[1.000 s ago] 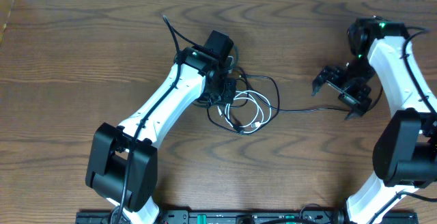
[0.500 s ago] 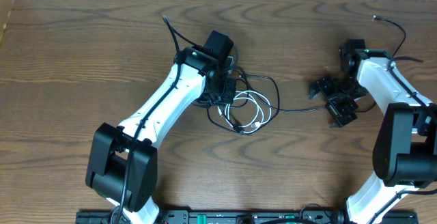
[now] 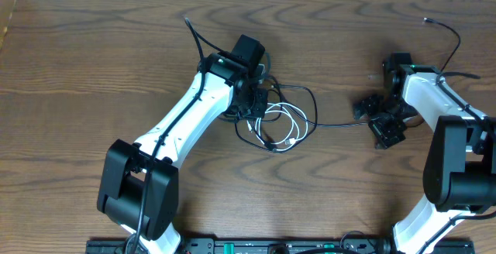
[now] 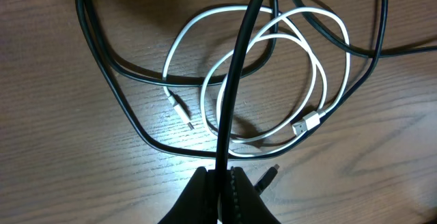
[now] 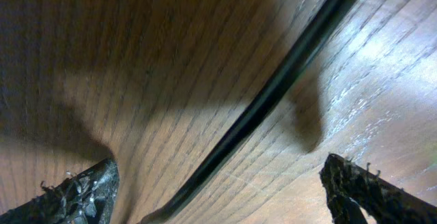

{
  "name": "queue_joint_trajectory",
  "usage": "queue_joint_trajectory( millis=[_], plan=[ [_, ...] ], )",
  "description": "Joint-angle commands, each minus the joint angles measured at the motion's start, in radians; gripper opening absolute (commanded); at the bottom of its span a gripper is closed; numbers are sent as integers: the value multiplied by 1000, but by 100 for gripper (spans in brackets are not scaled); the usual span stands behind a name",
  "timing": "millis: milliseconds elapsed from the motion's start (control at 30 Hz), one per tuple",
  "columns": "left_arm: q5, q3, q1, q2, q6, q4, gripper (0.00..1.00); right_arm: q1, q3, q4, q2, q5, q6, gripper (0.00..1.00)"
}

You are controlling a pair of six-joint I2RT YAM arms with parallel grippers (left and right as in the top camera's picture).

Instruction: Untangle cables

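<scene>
The left gripper (image 4: 220,183) was clenched on the black cable (image 4: 235,80), pinching a strand that ran up over the white cable (image 4: 308,123). The white one lay in loose loops on the wooden table (image 3: 93,68), with the black one curving around and across it. Well apart from the tangle, the right gripper (image 5: 218,190) stood spread wide, its fingers straddling a straight run of the black cable without touching it.

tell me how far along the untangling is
Done: nothing freed yet; the white cable lies looped among the black cable's coils. In hand: the left hand is shut on a black strand that runs up over the pile; the right hand is open, straddling the black cable's straight run. Left: draw the two apart.
</scene>
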Motion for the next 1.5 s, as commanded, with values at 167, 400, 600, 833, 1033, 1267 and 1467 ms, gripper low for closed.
queue_joint_trajectory(
  millis=[167,400,600,833,1033,1267,1467],
  plan=[
    [-6,0,2,-3,12,-5,15,-1,0,-3,-23,67,-161,1],
    [-6,0,2,-3,12,-12,15,3,36,-7,-102,69,-333,1],
    [-6,0,2,-3,12,-12,15,2,95,-6,-252,89,-472,1],
    [-6,0,2,-3,12,-11,15,2,256,-4,-446,238,-661,1],
    [-6,0,2,-3,12,-11,15,2,492,90,-574,314,-817,1],
    [-6,0,2,-3,12,-12,15,1,610,227,-600,318,-859,1],
    [-6,0,2,-3,12,-15,15,2,616,336,-600,289,-851,1]
  ],
)
